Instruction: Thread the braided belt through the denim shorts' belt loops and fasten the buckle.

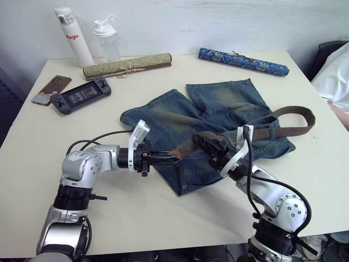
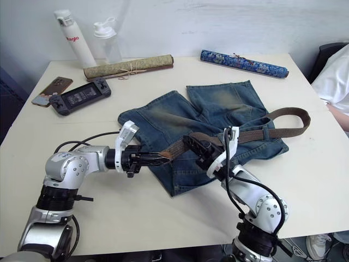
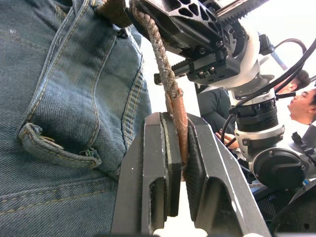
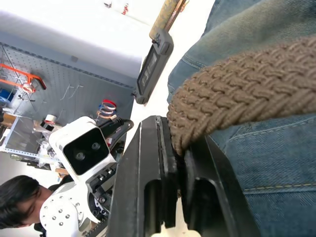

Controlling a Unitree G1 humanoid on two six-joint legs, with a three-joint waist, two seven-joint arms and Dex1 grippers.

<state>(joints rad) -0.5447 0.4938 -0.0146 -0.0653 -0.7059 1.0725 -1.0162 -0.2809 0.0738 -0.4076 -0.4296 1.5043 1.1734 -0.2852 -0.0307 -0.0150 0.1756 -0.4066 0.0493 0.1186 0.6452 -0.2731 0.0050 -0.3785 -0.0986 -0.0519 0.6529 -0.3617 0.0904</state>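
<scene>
The denim shorts (image 1: 218, 112) lie flat mid-table, legs pointing to the far side and waistband toward me. The braided belt (image 1: 283, 130) runs along the waistband, curls round at the right and comes back onto the shorts. My left gripper (image 1: 172, 155) is shut on the belt's brown leather tip (image 3: 180, 116) at the waistband's left end. Just to its right, my right gripper (image 1: 202, 140) is shut on the braided strap (image 4: 247, 94). A belt loop (image 2: 265, 131) seems to cross the strap further right. I cannot make out the buckle.
At the back of the table stand a white flask (image 1: 72, 35) and a clear bottle (image 1: 106, 39), with a rolled olive mat (image 1: 127, 66) and a blue patterned roll (image 1: 242, 61). A phone (image 1: 50, 89) and a handheld console (image 1: 82, 95) lie far left. A person in white (image 1: 335, 76) sits at the right edge.
</scene>
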